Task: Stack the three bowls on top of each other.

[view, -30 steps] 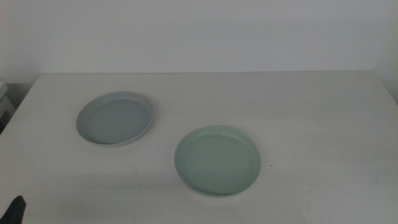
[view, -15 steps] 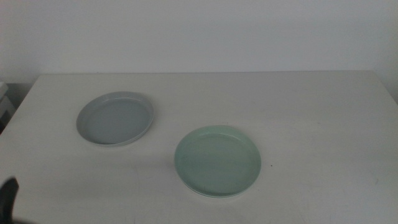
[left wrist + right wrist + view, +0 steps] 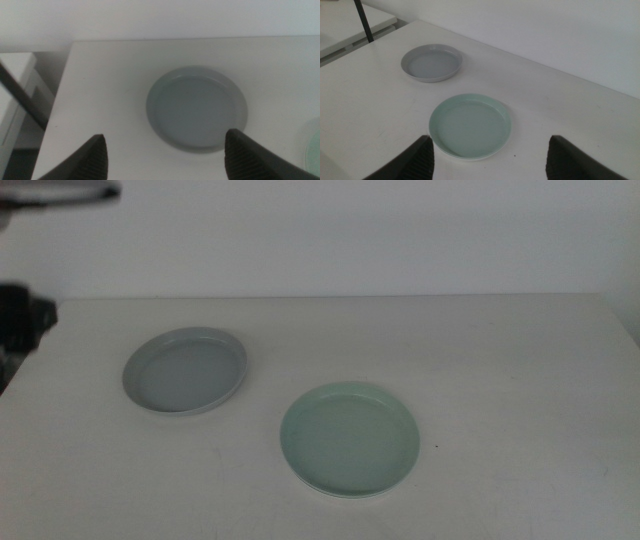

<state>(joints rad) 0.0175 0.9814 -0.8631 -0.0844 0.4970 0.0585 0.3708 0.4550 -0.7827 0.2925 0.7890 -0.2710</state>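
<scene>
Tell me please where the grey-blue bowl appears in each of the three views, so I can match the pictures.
Middle view: the grey-blue bowl lies left of centre, farther back than the mint green bowl.
Left wrist view: it fills the centre, beyond the open left gripper.
Right wrist view: it lies at upper left, past the mint green bowl.
Shared landmark: the mint green bowl, only a sliver in the left wrist view.

My left gripper (image 3: 165,152) hangs above the table, tilted well off vertical, jaws spread wide. In the middle view my left arm (image 3: 20,320) shows dark at the left edge. My right gripper (image 3: 490,157) hovers high, jaws wide apart.
</scene>
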